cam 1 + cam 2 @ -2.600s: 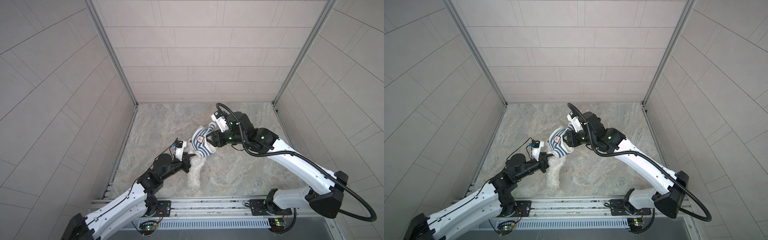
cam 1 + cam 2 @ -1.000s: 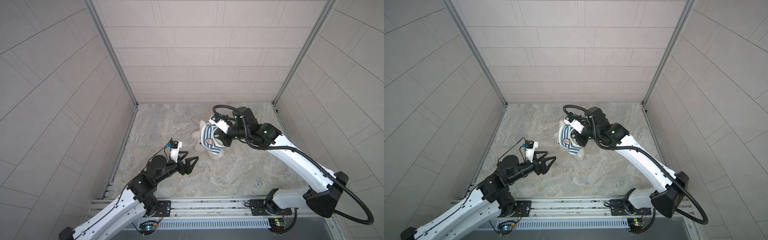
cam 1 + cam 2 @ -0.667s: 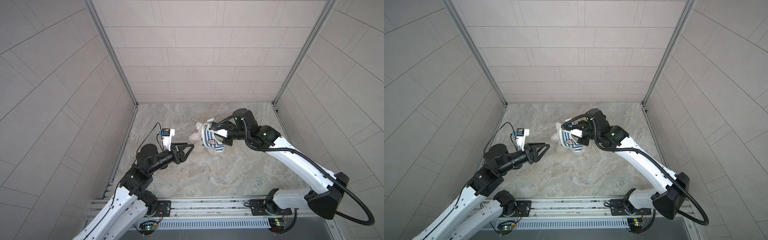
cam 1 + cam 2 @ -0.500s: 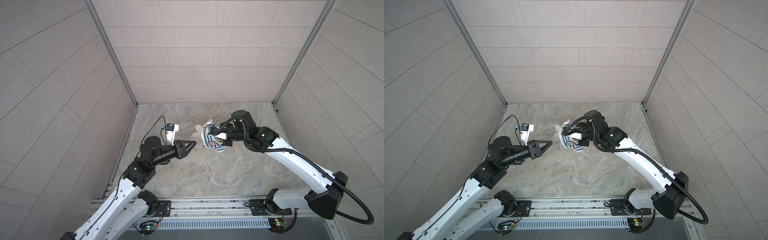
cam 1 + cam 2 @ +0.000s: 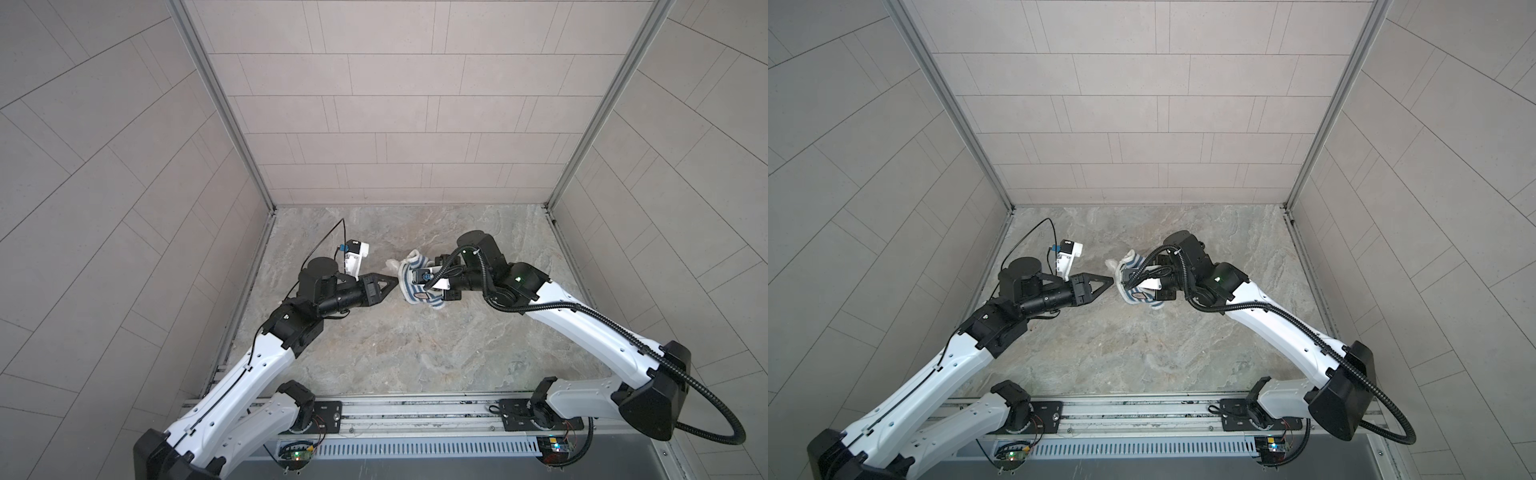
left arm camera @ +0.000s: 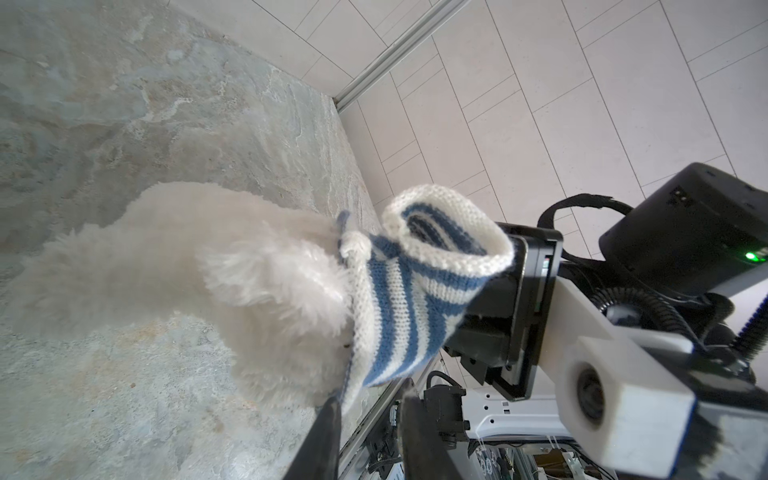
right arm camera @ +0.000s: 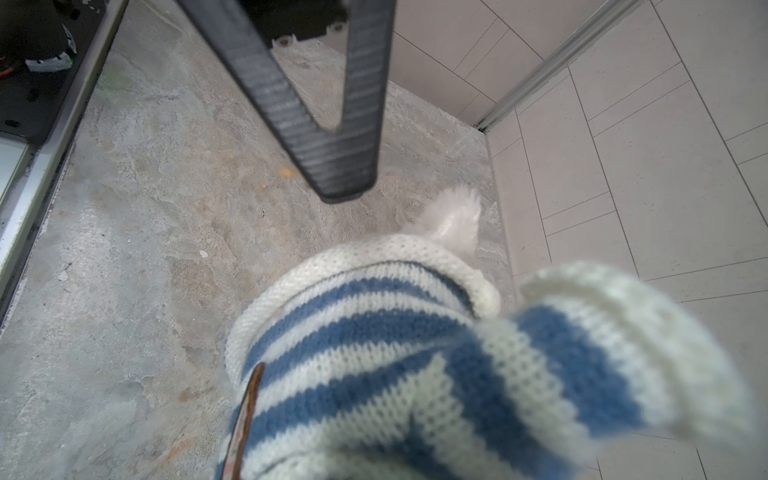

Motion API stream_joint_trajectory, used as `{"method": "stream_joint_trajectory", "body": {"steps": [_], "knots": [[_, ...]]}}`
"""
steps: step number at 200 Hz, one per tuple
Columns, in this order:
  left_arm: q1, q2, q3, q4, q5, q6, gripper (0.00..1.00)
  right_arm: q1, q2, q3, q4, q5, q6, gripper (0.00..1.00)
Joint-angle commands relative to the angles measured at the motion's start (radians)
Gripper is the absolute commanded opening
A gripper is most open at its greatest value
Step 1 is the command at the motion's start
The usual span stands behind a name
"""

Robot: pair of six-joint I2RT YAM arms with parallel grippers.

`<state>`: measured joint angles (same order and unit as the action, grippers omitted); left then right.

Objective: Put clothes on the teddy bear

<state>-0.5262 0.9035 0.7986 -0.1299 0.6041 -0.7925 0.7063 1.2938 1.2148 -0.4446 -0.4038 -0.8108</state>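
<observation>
Swinging in from the front left over the last second, the left gripper is now pointing across the marbled grey tabletop. Its black fingers, spread wide before, are now sitting narrow. They are seeming to meet at the tips in the right wrist view, while the left wrist view is showing a slim gap, so whether they are fully together cannot be told. Nothing is showing between them. The tips are sitting just beside the hem of the small blue-and-white striped knitted shirt, and contact cannot be told.

The small fluffy white plush teddy bear is hanging clear of the tabletop near its middle, wearing that shirt, with its furry lower body sticking out of the hem towards the left gripper. One white limb is poking out in both top views. A brown badge is showing edge-on.

The right gripper is staying clamped on the teddy bear through the knit, its fingers buried under the shirt.
</observation>
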Motion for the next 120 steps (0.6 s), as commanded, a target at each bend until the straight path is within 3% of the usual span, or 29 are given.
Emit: {"method": "stream_joint_trajectory", "body": {"steps": [1, 100, 120], "knots": [[-0.019, 0.016, 0.036, -0.010, -0.028, 0.027, 0.28, 0.012, -0.026, -0.006, 0.041, -0.036, -0.022, 0.00], [-0.044, 0.070, 0.049, 0.044, -0.049, 0.009, 0.19, 0.048, -0.024, -0.021, -0.003, -0.005, -0.057, 0.00], [-0.045, 0.069, 0.055, 0.034, -0.049, 0.012, 0.13, 0.050, -0.031, -0.023, -0.009, 0.006, -0.063, 0.00]]}}
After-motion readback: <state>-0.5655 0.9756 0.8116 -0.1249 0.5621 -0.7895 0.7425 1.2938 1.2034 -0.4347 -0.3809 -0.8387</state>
